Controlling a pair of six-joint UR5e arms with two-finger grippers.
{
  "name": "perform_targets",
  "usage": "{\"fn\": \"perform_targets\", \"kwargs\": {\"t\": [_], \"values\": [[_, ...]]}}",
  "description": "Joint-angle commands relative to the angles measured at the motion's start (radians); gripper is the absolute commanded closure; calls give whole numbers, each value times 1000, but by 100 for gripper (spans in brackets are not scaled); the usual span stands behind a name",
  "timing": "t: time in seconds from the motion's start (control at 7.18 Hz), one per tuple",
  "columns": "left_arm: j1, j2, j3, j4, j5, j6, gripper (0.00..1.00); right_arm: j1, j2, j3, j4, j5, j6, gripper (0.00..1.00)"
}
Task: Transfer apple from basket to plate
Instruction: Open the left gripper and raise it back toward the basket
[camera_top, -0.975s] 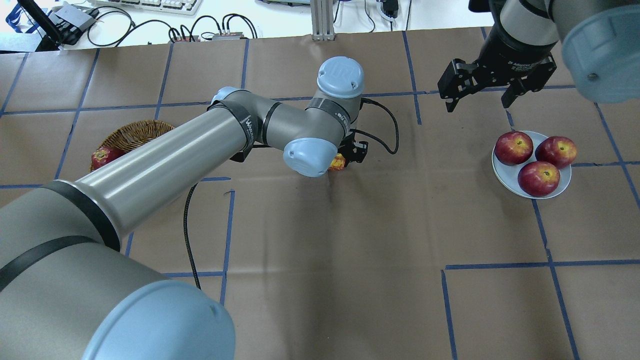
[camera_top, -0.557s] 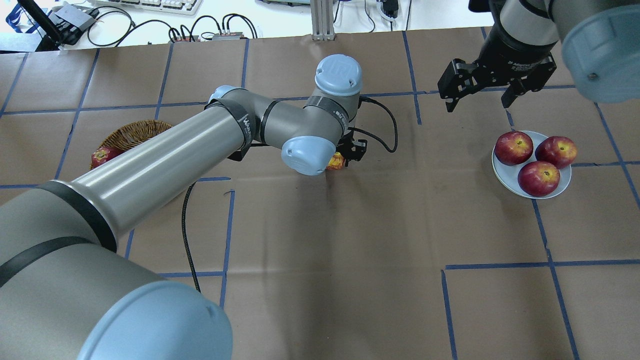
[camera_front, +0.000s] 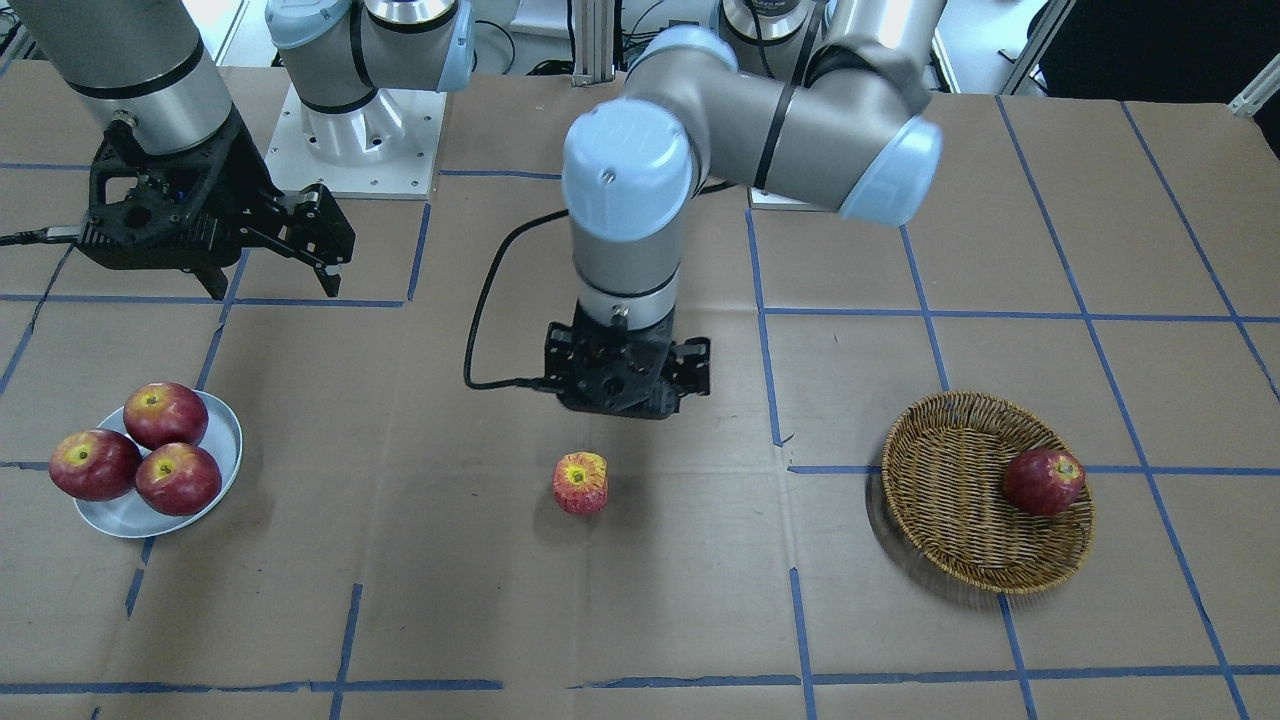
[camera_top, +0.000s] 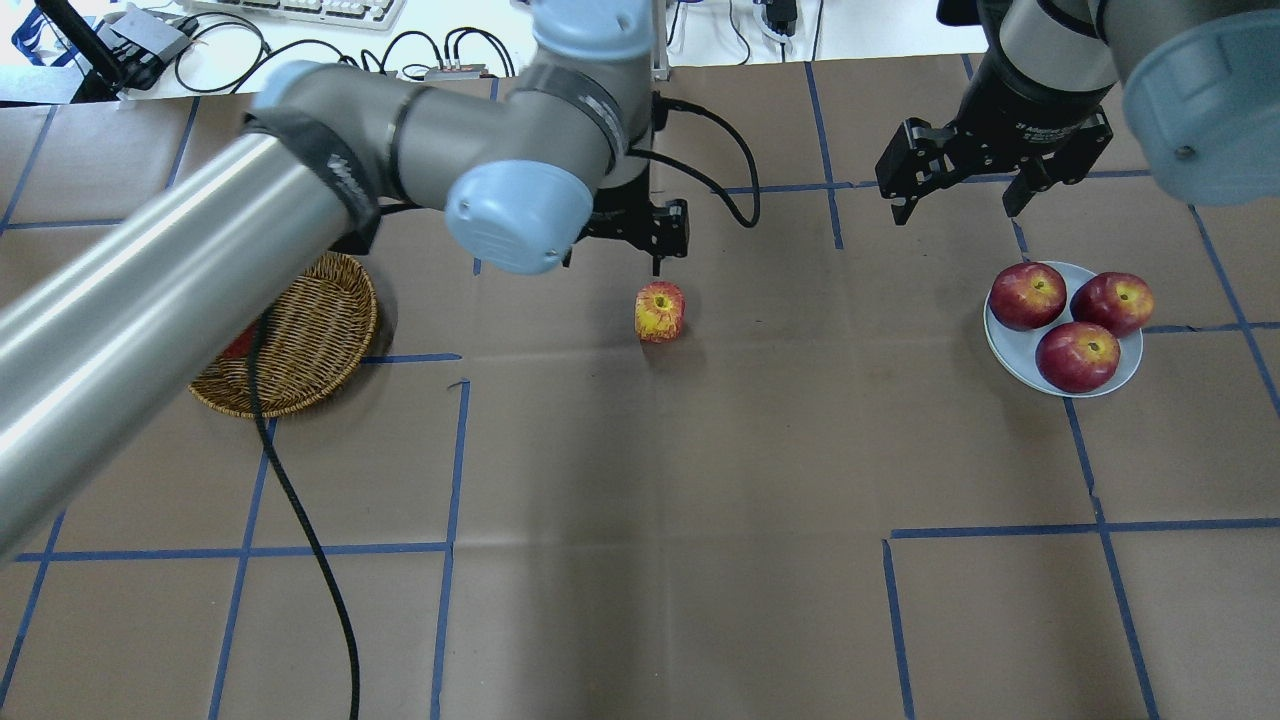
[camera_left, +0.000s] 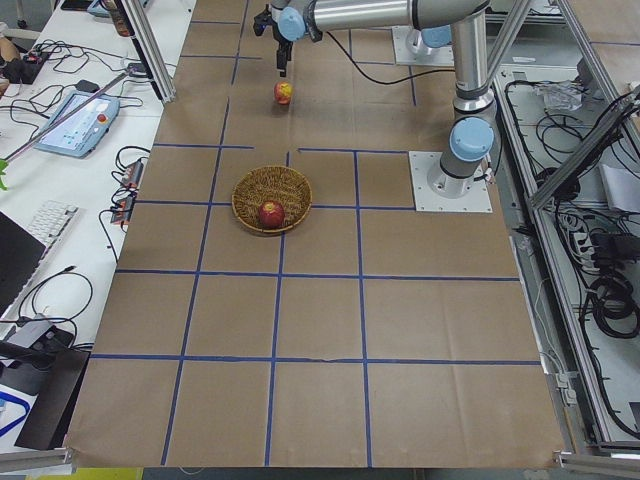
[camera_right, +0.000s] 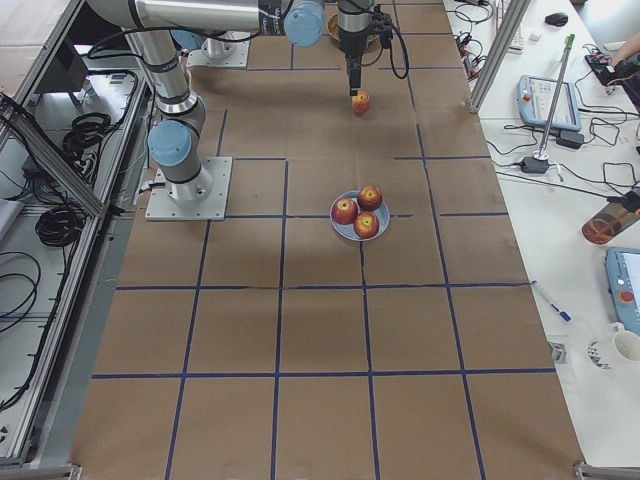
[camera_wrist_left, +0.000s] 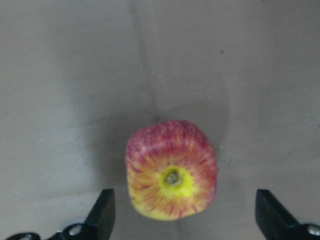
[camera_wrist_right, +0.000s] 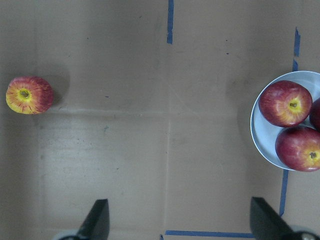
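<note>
- The apple (camera_top: 660, 311), light red with yellow streaks, stands on the brown paper of the table (camera_top: 700, 500). It is alone there, with the yellow stem dip up.
- It is in neither the basket (camera_front: 940, 570) nor the plate (camera_front: 120, 517). It lies between the two, well apart from both and somewhat closer to the basket.
- The left gripper (camera_front: 625, 382) hangs over the apple and points straight down. It does not touch the fruit.
- In the left wrist view its two black fingers (camera_wrist_left: 102, 214) are wide apart and hold nothing. The apple shows between them with free paper on each side.
- The right gripper (camera_top: 955, 212) hovers above the table near the plate, on the side toward the single apple. Its fingers (camera_wrist_right: 97, 221) are also spread apart and empty.
- In the right wrist view the plate is at the right edge and the apple is far to the left.
- Three dark red apples (camera_top: 1077, 356) lie close together on the pale bluish plate and fill most of it.
- One more dark red apple (camera_front: 1043, 481) rests inside the wicker basket, against the wall on the side away from the plate.
- In the overhead view the left arm crosses over a part of the basket and hides most of this fruit.
- A black cable (camera_top: 300, 520) hangs down from the left arm.
- Blue tape lines (camera_top: 1000, 531) divide the paper into big squares.
</note>
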Motion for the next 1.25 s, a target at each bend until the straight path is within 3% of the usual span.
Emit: {"fn": "perform_targets", "kwargs": {"t": [0.0, 0.28, 0.56, 1.11], "values": [[140, 266, 2, -283, -5, 146, 1, 0, 2, -1, -2, -1, 0, 0], [173, 362, -1, -341, -5, 149, 1, 3, 12, -2, -19, 14, 14, 0], [179, 338, -27, -333, 0, 152, 1, 76, 41, -2, -82, 8, 70, 0], [182, 319, -24, -328, -12, 154, 1, 320, 267, -8, -356, -39, 379, 0]]}}
